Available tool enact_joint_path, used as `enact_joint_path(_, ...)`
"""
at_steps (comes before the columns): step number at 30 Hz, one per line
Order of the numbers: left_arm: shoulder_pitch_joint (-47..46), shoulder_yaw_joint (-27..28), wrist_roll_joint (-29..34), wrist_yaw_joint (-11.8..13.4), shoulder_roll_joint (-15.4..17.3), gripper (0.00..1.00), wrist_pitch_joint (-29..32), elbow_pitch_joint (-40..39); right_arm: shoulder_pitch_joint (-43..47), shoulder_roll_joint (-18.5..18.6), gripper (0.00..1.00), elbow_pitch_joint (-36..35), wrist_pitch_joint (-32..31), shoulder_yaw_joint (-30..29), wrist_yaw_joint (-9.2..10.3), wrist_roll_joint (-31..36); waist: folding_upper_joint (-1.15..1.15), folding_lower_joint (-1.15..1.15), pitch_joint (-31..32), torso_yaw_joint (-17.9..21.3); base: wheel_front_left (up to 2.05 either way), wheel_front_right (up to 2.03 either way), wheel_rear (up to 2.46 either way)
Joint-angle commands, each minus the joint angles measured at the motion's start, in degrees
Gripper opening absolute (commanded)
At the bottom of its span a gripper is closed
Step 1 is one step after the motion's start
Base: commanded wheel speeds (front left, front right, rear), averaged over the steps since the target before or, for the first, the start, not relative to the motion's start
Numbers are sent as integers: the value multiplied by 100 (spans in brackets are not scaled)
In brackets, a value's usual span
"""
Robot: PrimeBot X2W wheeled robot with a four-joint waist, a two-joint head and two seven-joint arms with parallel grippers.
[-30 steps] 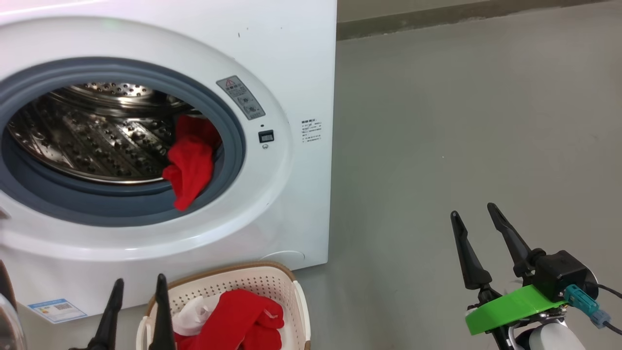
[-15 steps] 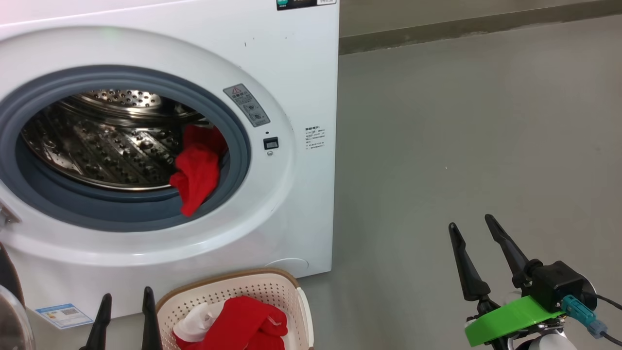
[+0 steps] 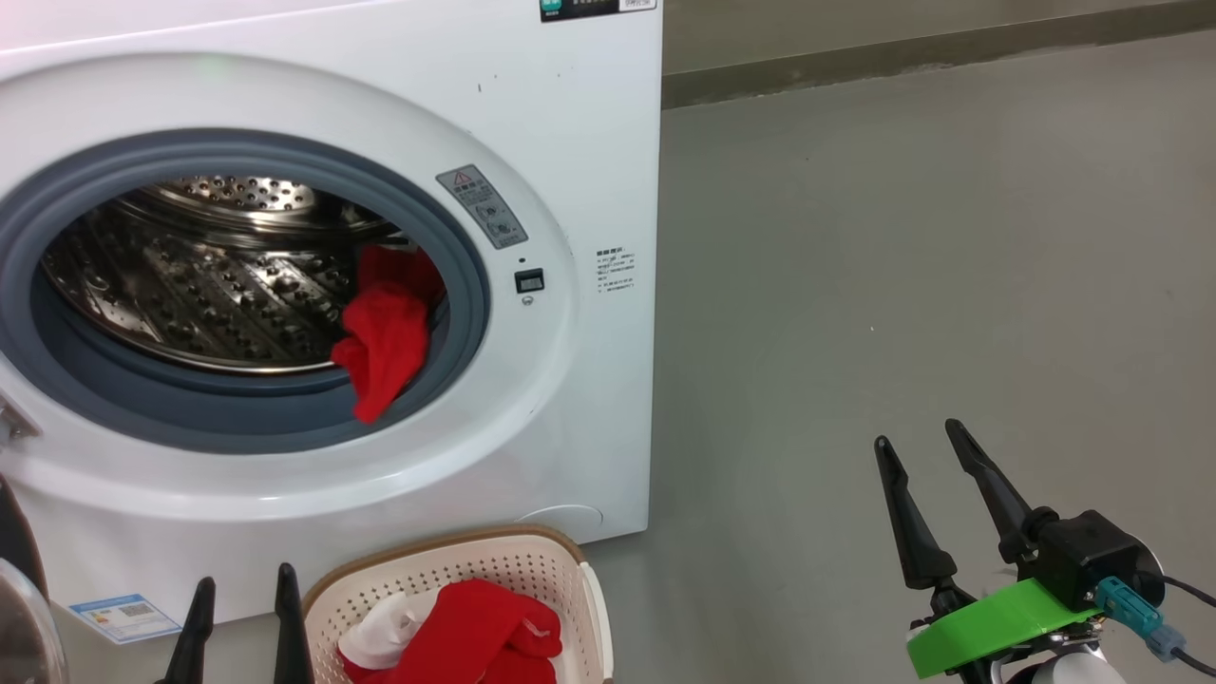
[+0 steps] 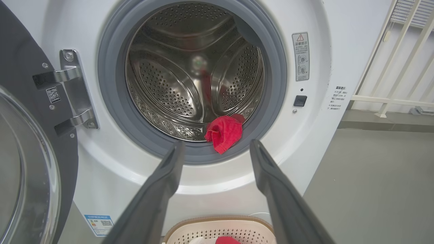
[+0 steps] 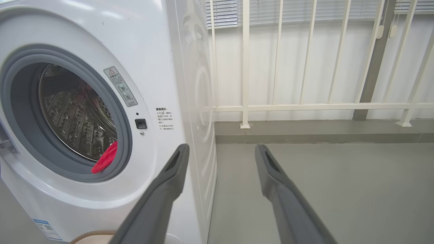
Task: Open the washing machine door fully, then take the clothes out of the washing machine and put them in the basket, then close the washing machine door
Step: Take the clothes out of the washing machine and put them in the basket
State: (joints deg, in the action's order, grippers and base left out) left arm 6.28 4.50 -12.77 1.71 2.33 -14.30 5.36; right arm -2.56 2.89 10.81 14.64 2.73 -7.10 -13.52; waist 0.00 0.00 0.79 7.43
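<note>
The nearest risk, as I judge it, is at the bottom edge of the head view. The left gripper (image 3: 243,594) has its tips just beside the basket (image 3: 446,544), so a careless lift could knock the rim and shift it. The basket holds red and white clothes (image 3: 475,627) and sits against the foot of the washing machine (image 3: 589,142).

Farther in, at centre left, one red garment (image 3: 385,342) droops over the grey gasket (image 3: 461,247) at the right of the steel drum (image 3: 190,275). A pinch that is too shallow could let it slide back inside, and one that is too deep could catch the rubber. If it is left there, the washing machine door (image 4: 20,51), swung open at the left edge of the left wrist view, would close on it.

The left arm points up the frame towards the opening, with its fingers spread and empty. The right gripper (image 3: 920,445) is at the lower right, angled up and leftward over bare floor (image 3: 902,237). Its fingers are parted and hold nothing, and it is well apart from the machine.
</note>
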Motion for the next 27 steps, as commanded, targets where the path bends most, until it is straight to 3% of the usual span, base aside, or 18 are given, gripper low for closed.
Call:
enact_joint_path(1, -47, 199, -5, -11, 54, 100, -70, -160, -102, -2, 100, -149, 36, 151, -39, 42, 0, 0, -8, -5, 0, 0, 0)
enact_joint_path(18, -269, 170, -203, 68, 54, 100, -70, 39, -152, -2, 100, -180, 36, 253, -39, -5, 0, 0, -116, -89, 0, 0, 0)
enact_joint_path(27, -927, 75, -227, -46, 54, 100, -70, 257, -296, -2, 100, -208, 36, 329, -39, -47, 0, 0, -433, -159, 0, 0, 0)
